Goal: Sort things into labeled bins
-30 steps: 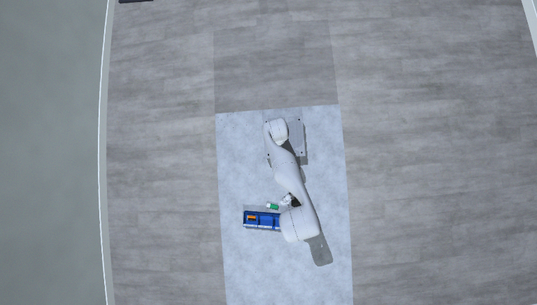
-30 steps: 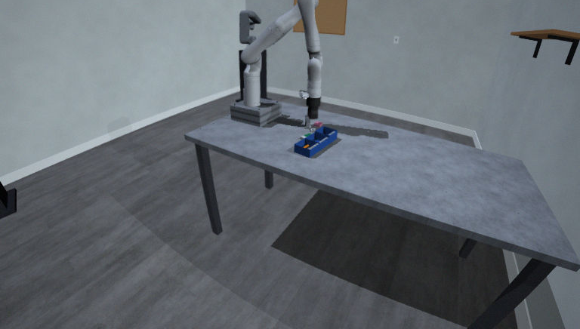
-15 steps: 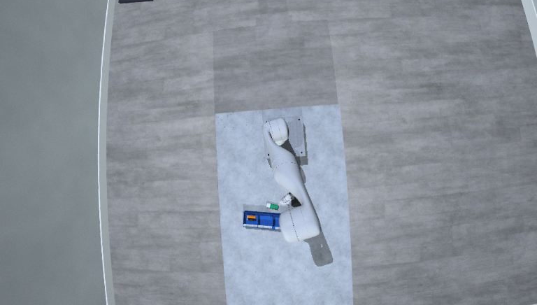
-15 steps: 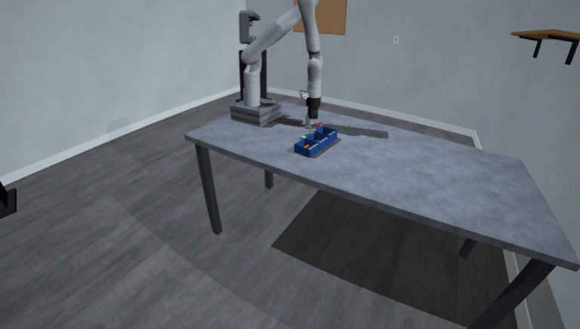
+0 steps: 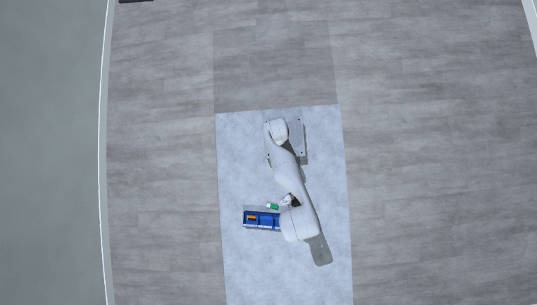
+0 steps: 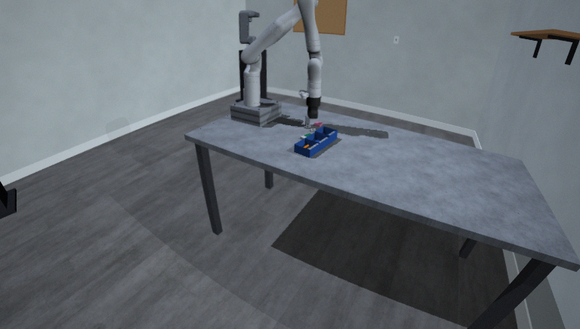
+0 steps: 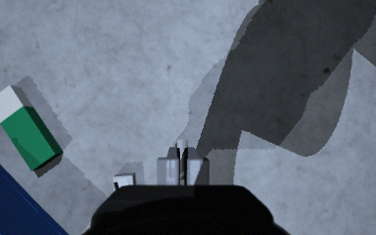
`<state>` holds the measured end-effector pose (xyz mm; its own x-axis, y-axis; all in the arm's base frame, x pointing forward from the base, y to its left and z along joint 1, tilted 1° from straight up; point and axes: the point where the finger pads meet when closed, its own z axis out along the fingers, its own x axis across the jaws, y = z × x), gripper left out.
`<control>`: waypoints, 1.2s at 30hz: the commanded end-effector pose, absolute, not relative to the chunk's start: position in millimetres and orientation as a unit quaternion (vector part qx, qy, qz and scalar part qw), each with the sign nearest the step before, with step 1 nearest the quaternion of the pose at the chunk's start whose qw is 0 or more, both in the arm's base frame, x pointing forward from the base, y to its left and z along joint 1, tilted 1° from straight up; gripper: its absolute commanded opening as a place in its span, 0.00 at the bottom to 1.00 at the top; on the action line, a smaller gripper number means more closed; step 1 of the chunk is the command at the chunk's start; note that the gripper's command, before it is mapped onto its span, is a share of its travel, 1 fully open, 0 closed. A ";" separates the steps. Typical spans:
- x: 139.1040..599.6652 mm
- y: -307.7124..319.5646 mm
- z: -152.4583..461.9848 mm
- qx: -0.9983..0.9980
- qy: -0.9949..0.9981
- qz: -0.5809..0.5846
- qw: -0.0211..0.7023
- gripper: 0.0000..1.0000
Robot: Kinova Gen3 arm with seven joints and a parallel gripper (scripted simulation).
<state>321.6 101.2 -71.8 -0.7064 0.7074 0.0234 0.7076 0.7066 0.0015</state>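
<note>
My gripper [image 6: 307, 126] [image 7: 181, 161] is low over the table, shut on a small silvery rod [image 7: 182, 144] that looks like a bolt; its tip shows between the fingers in the wrist view. A row of three blue bins [image 5: 266, 221] [image 6: 304, 151] [image 7: 20, 211] stands close by; the labels are too small to read. An orange and black thing [image 5: 251, 219] lies in the end bin. A green and white block [image 5: 273, 206] [image 7: 31, 137] lies beside the bins. A small white thing [image 7: 124, 179] lies beside my gripper. A pink thing [image 6: 318, 124] lies behind it.
The arm hides one end of the bin row in the top view. The grey table [image 5: 284, 273] [image 6: 406, 171] extends beyond the bins. The arm's base [image 6: 255, 112] stands at the table's far end.
</note>
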 end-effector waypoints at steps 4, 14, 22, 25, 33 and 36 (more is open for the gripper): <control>322.3 100.3 -52.2 -0.380 -0.925 -0.005 0.011 0.00; 324.7 100.5 -22.0 -0.380 -0.925 -0.007 0.010 0.00; 324.1 99.8 -12.2 -0.380 -0.925 -0.006 0.009 0.00; 325.1 100.3 -12.2 -0.380 -0.925 -0.007 0.008 0.00; 324.4 100.1 -13.3 -0.383 -0.924 -0.006 0.009 0.00; 324.4 100.1 -13.3 -0.383 -0.924 -0.006 0.009 0.00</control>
